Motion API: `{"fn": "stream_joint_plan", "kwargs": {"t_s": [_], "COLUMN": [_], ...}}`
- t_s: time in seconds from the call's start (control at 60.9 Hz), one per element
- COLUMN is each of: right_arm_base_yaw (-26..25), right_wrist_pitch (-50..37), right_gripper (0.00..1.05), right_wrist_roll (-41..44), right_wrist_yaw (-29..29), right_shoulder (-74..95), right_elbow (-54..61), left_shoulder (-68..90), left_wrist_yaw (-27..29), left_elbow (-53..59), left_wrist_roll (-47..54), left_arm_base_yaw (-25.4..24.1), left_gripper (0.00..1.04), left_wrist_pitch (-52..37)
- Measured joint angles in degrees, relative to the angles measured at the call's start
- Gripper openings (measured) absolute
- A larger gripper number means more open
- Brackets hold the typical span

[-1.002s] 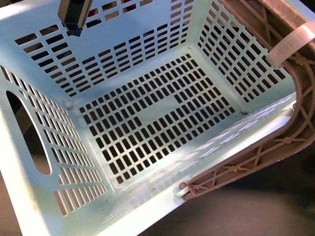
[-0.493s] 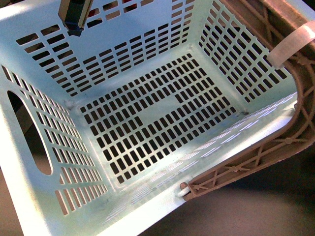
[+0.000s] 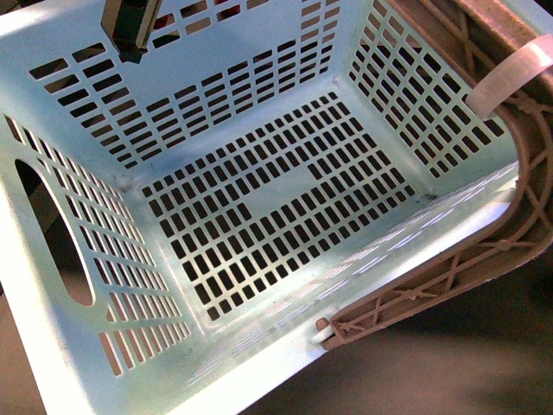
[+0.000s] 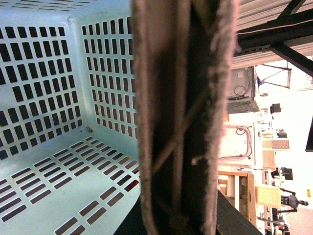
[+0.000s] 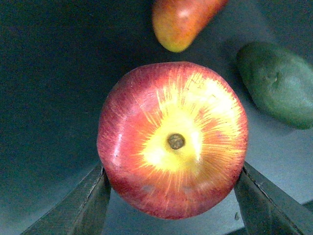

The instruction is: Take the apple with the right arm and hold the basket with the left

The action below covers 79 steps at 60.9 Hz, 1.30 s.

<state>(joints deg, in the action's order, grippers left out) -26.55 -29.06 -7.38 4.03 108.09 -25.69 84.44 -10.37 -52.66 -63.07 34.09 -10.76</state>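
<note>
Right wrist cam is pretty much all apple. The round, glossy red apple (image 5: 172,139) with a yellow starburst round its stem end fills the middle. The right claw (image 5: 172,178) is clamped on it, with a dark finger (image 5: 90,200) snug against each side. Under it is a dark surface (image 5: 49,73). Near the apple but not touching it are an orange-red fruit (image 5: 181,19) and a lumpy dark green fruit (image 5: 279,83).

The front cam is filled by the big pale mint-green slotted plastic basket (image 3: 259,52), tipped so you look straight down at its floor. Its brown lattice swing handle (image 3: 415,298) with a white band (image 3: 514,73) lies along the basket's right rim. A dark object (image 3: 130,26) pokes in at the basket's far rim, no idea what it is.

On the left wrist cam that handle (image 4: 181,122) is a blurry strip right up against the lens, with the basket's inside walls (image 4: 49,73) behind it. I honestly can't tell whether the left claw is apart or closed.
</note>
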Motion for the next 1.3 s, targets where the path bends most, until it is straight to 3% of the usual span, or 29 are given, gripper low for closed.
{"fn": "stream_joint_plan", "kwargs": {"t_s": [0.23,0.444,0.608,0.69,0.772,0.871,1.101,1.298], "right_arm_base_yaw": [6.9,22.2,33.2,42.7,46.8,49.0,48.6,45.6], "right_wrist_pitch": [12.2,20.1,19.7,17.7,16.5,16.2,16.9,25.0], "right_gripper": [0.62,0.62,0.62,0.62,0.62,0.63,0.97,0.96], "right_wrist_roll": [-2.3,-8.6,-12.5,-14.6,-15.3,-15.7,-15.9,-15.7], "right_wrist_yaw": [3.4,1.2,-3.2,-6.3,-7.7,-9.0,-12.6,-29.4], "right_shoulder": [-25.4,-42.7,-43.6,-41.0,-38.4,-36.1,-36.9,-44.4], "right_elbow": [0.4,-5.8,-8.1,-8.5,-8.7,-8.9,-9.1,-8.4], "left_shoulder": [0.0,0.0,0.0,0.0,0.0,0.0,0.0,0.2], "left_wrist_yaw": [-0.1,-0.1,-0.1,-0.1,-0.1,-0.1,0.1,0.0], "left_elbow": [0.0,0.0,0.0,0.0,0.0,0.0,0.0,0.0], "left_wrist_roll": [0.0,0.0,0.0,0.0,0.0,0.0,0.0,0.0], "left_arm_base_yaw": [0.0,0.0,0.0,0.0,0.0,0.0,0.0,0.0], "left_gripper": [0.06,0.06,0.06,0.06,0.06,0.06,0.06,0.06], "left_wrist_pitch": [0.0,0.0,0.0,0.0,0.0,0.0,0.0,0.2]}}
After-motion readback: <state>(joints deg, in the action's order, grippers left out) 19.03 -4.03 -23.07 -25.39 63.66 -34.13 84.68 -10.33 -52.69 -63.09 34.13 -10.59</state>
